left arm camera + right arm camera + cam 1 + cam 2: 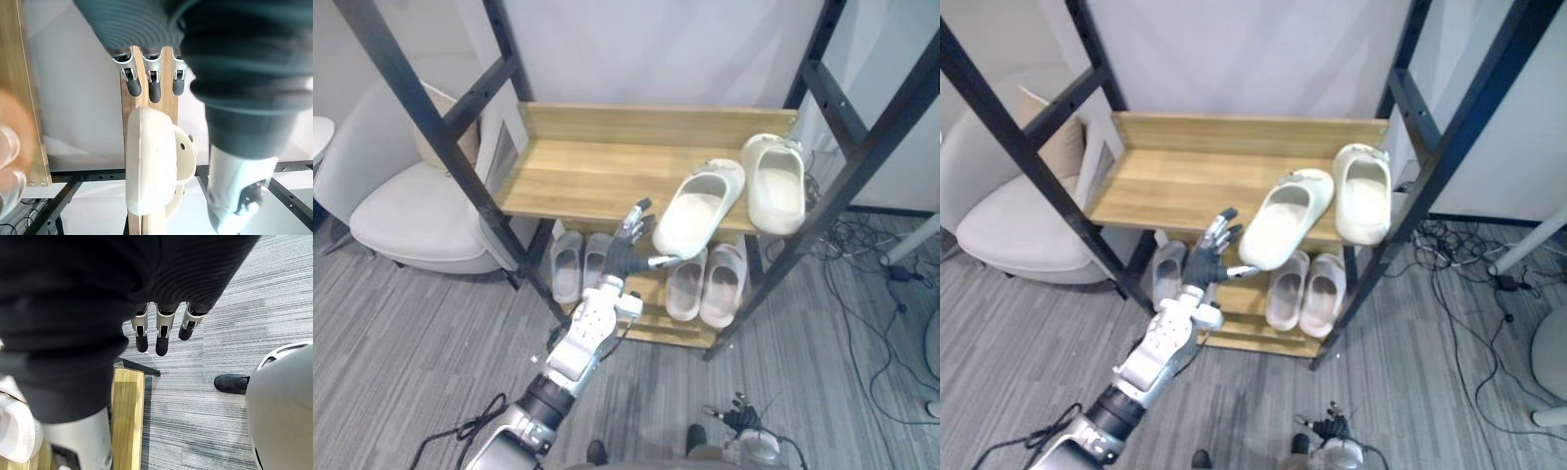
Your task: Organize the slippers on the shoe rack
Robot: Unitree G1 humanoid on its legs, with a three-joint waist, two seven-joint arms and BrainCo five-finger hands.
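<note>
Rack: black metal-framed shoe rack (pixel 438 125) with two wooden shelves, standing on grey wood-grain floor (pixel 401 343) against a pale wall.
Upper shelf: light wooden upper shelf (pixel 578 166), bare over its left half, carrying two slippers on its right half.
Askew slipper: cream moulded foam slipper (pixel 700 211), sole down, lying diagonally on the upper shelf, heel end jutting over the front edge, toe pointing back and to the right; seen side-on past the fingers in the left wrist view (pixel 149 166).
Straight slipper: second cream foam slipper (pixel 778 181), just right of the first, lined up front to back, heel slightly over the front edge.
Lower shelf: light wooden lower shelf (pixel 656 333), holding a pair of grey slippers (pixel 566 266) on the left and a pair of pinkish-beige slippers (pixel 722 284) on the right, each pair side by side, far ends hidden beneath the upper shelf.
Left hand: left hand (pixel 625 257) raised before the upper shelf's front edge, just left of the askew slipper's heel; fingers (pixel 636 217) straight and side by side, thumb (pixel 658 261) stretched toward the heel, holding nothing; contact between thumb tip and heel impossible to tell.
Right hand: right hand (pixel 741 421) low near the floor, well apart from the rack; fingers (pixel 160 338) straight and relaxed, pointing down at the floor, holding nothing.
Surroundings: white upholstered armchair (pixel 411 211) with a beige cushion (pixel 440 137) left of the rack; tangle of dark cables (pixel 862 245) on the floor to its right.
</note>
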